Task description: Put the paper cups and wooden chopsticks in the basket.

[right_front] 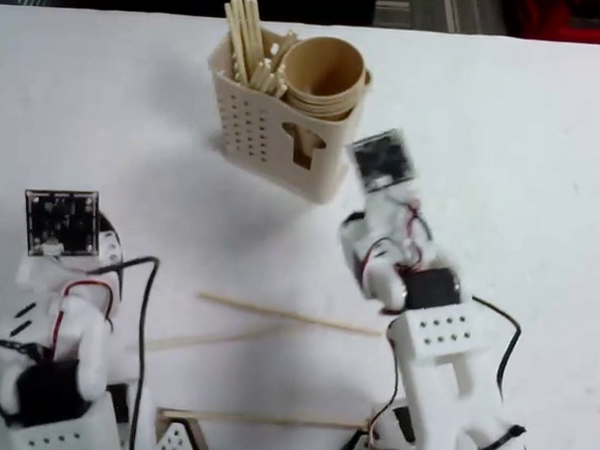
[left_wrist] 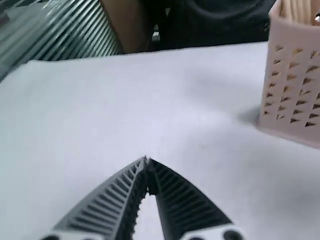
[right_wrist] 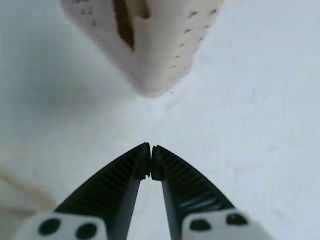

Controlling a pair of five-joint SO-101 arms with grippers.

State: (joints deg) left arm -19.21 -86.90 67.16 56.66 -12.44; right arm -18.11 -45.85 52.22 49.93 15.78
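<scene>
Overhead: basket holds stacked paper cups and a chopstick bundle; three loose chopsticks lie flat on white table between the arms. Judged light, stiff, thin, prone to rolling; pinch mid-length. Flat lie leaves little clearance under each stick.
Left wrist: left gripper clenched empty, basket near; ribbed panel behind the table.
Right wrist: right gripper clenched empty, basket close ahead, apart.

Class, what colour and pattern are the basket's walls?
Cream plastic basket: rows of small holes; best in the left wrist view.
</scene>
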